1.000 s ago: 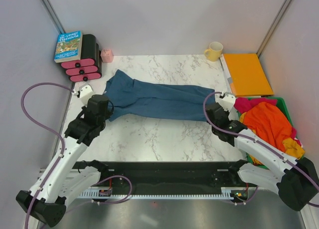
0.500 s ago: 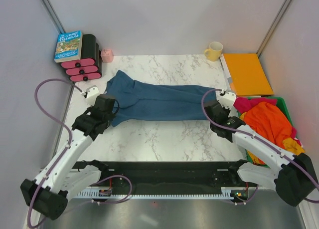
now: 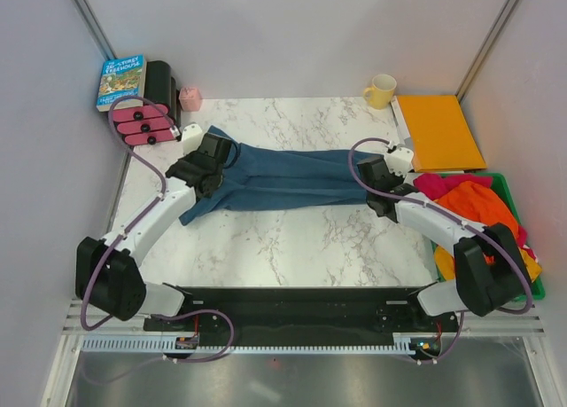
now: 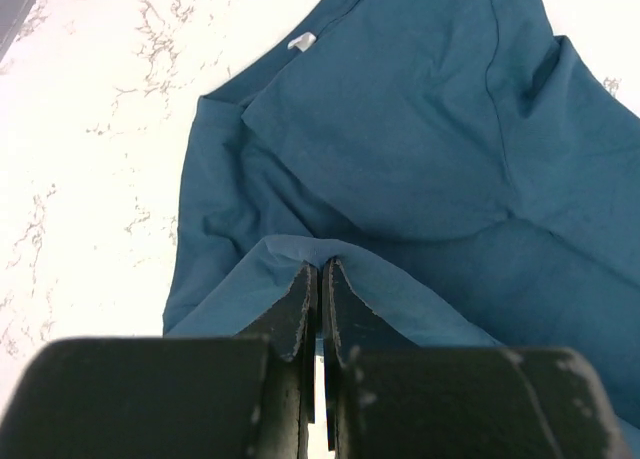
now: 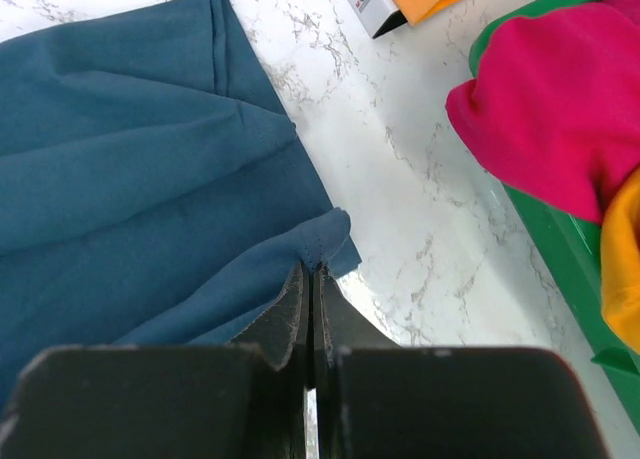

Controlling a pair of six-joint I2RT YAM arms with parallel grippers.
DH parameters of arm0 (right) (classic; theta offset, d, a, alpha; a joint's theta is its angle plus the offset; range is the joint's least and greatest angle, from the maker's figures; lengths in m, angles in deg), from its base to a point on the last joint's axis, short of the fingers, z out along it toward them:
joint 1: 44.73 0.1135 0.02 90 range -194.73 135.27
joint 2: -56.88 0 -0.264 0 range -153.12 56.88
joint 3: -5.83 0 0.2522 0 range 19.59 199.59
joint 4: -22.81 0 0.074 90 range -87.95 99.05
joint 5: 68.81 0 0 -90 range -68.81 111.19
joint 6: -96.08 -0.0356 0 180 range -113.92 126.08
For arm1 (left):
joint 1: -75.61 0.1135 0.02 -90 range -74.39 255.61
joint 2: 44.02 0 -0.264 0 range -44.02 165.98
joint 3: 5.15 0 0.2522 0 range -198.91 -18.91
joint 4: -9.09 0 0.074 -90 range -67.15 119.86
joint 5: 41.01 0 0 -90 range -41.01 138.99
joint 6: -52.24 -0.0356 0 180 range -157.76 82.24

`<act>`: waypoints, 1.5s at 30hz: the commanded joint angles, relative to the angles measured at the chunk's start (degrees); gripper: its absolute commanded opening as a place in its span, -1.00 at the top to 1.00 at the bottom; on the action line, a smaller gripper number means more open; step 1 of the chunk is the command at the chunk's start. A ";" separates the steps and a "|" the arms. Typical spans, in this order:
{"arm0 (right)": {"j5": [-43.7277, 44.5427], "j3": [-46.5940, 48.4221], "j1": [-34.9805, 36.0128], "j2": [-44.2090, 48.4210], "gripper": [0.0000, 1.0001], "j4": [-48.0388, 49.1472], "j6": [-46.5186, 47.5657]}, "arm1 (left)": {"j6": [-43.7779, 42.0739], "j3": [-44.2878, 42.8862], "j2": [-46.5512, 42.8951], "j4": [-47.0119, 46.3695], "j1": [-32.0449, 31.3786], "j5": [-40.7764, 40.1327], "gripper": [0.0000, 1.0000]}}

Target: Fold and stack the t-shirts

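Left gripper point(image 4: 320, 271) and right gripper point(image 5: 308, 269) are each clamped on an edge of the blue t-shirt point(image 3: 292, 178); the fold looks underway. Next, lay that edge evenly over the cloth ahead.

Four soft cloth shirts are showing: one dusty teal-blue t-shirt point(image 3: 283, 178) is lying across the middle of the frame, and three more, a magenta-pink t-shirt point(image 3: 434, 185), a bright orange t-shirt point(image 3: 469, 214) and a yellow t-shirt point(image 3: 524, 263), are sitting heaped at the right edge in one green plastic bin point(image 3: 500, 178). One flat orange folder point(image 3: 438, 132) and one yellow mug point(image 3: 381, 90) are sitting at the upper right. One blue paperback book point(image 3: 121, 81), one small pink cup point(image 3: 190, 98) and three black blocks with pink faces point(image 3: 146, 128) are standing at the upper left. Two white-and-black robot arms, the left arm point(image 3: 151, 221) and the right arm point(image 3: 434, 221), are reaching in from the bottom.
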 commanded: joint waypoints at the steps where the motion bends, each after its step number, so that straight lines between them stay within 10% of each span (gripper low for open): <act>1: -0.81 0.72 -2.12 -2.41 1.00 4.15 0.31 | -2.79 -3.20 3.56 -4.53 0.44 -5.41 0.96; 45: 0.15 14.60 -7.75 -21.31 1.00 9.07 2.42 | -2.97 -17.79 29.67 -8.32 4.21 -9.01 0.96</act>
